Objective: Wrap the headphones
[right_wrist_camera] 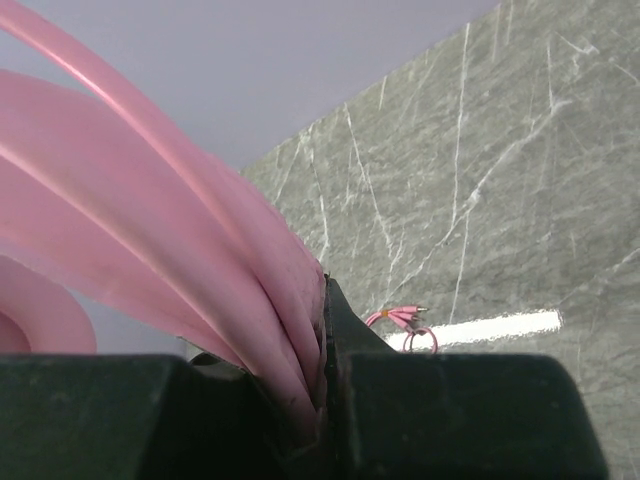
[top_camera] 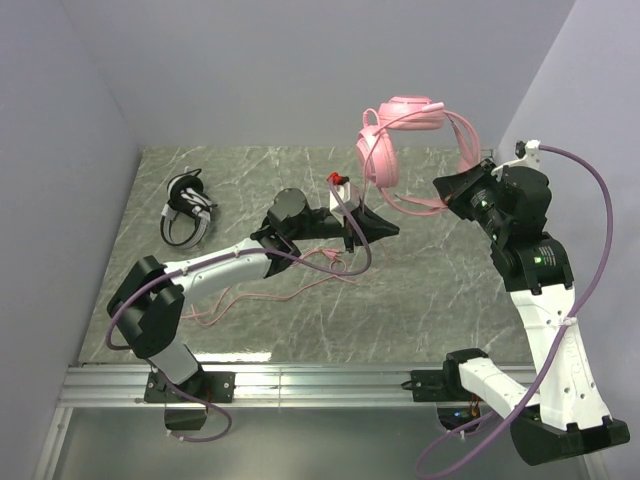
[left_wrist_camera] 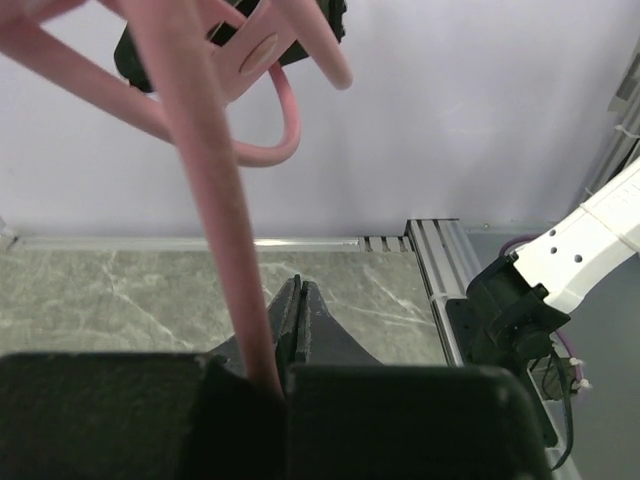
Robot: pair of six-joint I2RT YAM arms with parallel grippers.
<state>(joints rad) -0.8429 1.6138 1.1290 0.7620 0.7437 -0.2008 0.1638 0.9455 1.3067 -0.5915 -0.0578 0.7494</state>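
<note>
The pink headphones [top_camera: 405, 140] hang in the air at the back right, several loops of pink cable lying round the headband. My right gripper [top_camera: 450, 188] is shut on that headband and cable bundle [right_wrist_camera: 270, 300], its tips [right_wrist_camera: 325, 290] pressed against the pink. My left gripper [top_camera: 385, 230] sits just left of and below the headset, shut [left_wrist_camera: 297, 290]. The pink cable [left_wrist_camera: 225, 250] runs down into the root of its fingers and looks pinched there. Slack cable [top_camera: 300, 265] trails over the table, its plug end [right_wrist_camera: 400, 318] lying flat. The black-and-white headphones [top_camera: 188, 208] lie at the far left.
Grey walls close in the marble table [top_camera: 450, 290] on the left, back and right. An aluminium rail [top_camera: 300, 385] runs along the near edge with both arm bases on it. The right arm's base [left_wrist_camera: 510, 310] shows in the left wrist view.
</note>
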